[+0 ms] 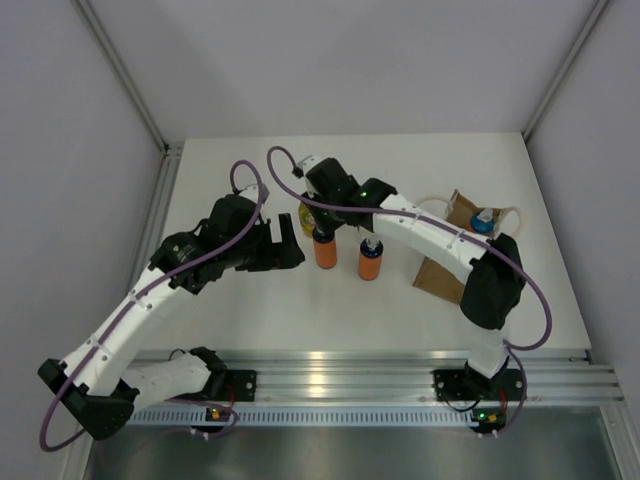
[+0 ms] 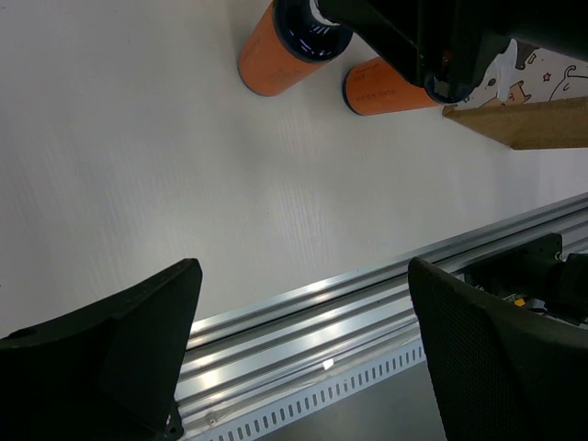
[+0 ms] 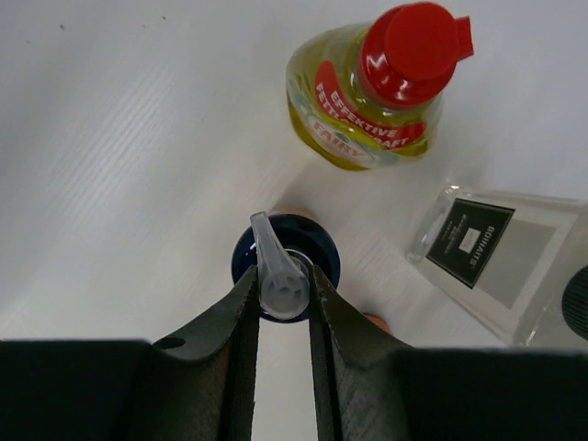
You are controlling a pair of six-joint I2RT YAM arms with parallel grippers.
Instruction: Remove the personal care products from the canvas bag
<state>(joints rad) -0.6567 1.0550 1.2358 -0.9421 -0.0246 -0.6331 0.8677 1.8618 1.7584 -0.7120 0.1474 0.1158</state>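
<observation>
My right gripper is shut on the clear pump head of an orange bottle with a blue top. In the top view this gripper holds that bottle upright at the table's middle. A second orange bottle stands just to its right. The yellow-green bottle with a red cap and the whitish rectangular bottle stand close beyond. The tan canvas bag is at the right, with a third blue-topped bottle showing in it. My left gripper is open and empty, left of the bottles.
The right arm stretches across the table from the bag side over the bottles. A metal rail runs along the near table edge. White walls enclose the table at the back and both sides.
</observation>
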